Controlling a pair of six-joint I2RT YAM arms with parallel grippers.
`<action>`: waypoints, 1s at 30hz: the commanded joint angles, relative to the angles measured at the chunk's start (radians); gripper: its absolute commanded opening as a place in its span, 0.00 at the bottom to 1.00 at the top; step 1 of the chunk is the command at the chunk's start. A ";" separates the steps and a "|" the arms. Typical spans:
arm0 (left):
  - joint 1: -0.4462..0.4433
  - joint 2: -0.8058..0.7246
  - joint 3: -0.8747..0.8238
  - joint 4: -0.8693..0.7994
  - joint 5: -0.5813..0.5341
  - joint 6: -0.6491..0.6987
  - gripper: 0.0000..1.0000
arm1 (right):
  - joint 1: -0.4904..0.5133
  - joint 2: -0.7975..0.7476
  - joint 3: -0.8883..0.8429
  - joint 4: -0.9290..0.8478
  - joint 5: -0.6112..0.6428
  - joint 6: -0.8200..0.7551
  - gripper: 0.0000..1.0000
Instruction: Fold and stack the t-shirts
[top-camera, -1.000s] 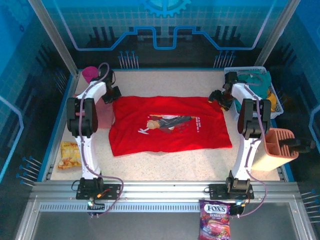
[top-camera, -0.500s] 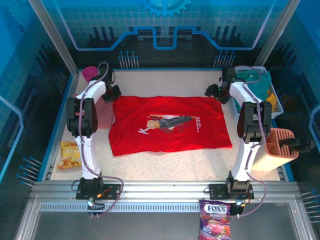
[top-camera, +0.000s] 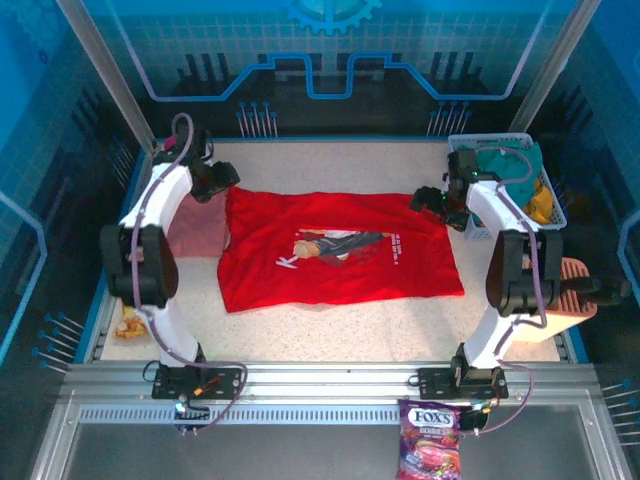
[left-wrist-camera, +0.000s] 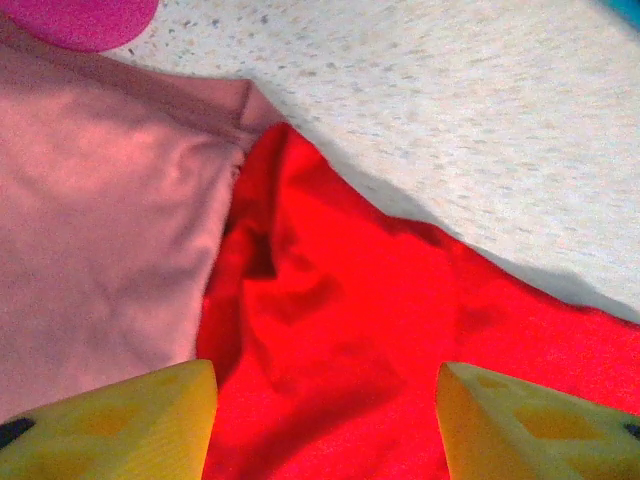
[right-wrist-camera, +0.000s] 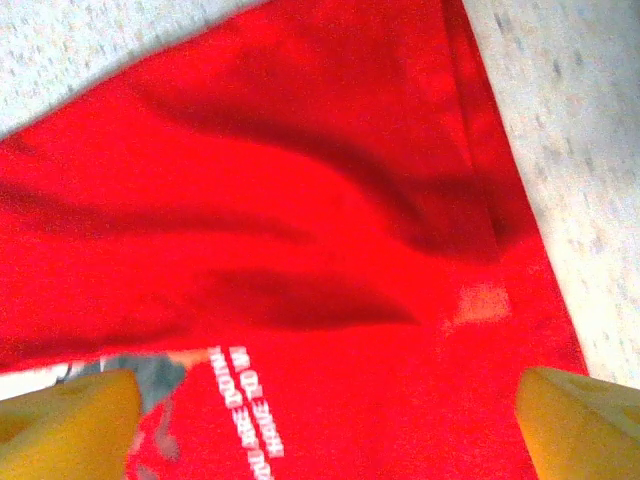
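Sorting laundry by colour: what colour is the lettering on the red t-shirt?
White lettering on the red t-shirt, clearest in the right wrist view.

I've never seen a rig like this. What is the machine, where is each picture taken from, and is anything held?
Two white robot arms, the left arm and the right arm, stand at the near edge of a speckled table, each ending in two yellow fingers. The wide picture looks down from above and behind; the close-ups come from wrist cameras. A bright red cloth t-shirt with a dark graphic lies flat, a salmon-pink cloth t-shirt touching its left edge. The left fingers stand apart over where the shirts meet, the right fingers over the red shirt's far right corner. Nothing is held.
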 joint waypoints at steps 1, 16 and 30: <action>-0.008 -0.177 -0.191 -0.047 0.075 -0.063 0.62 | 0.007 -0.102 -0.103 -0.067 -0.005 0.004 1.00; -0.148 -0.767 -0.823 -0.280 0.072 -0.306 0.60 | -0.058 -0.362 -0.409 -0.196 0.132 0.099 0.84; -0.261 -0.780 -0.987 -0.195 -0.025 -0.503 0.58 | -0.118 -0.277 -0.560 -0.035 0.036 0.091 0.83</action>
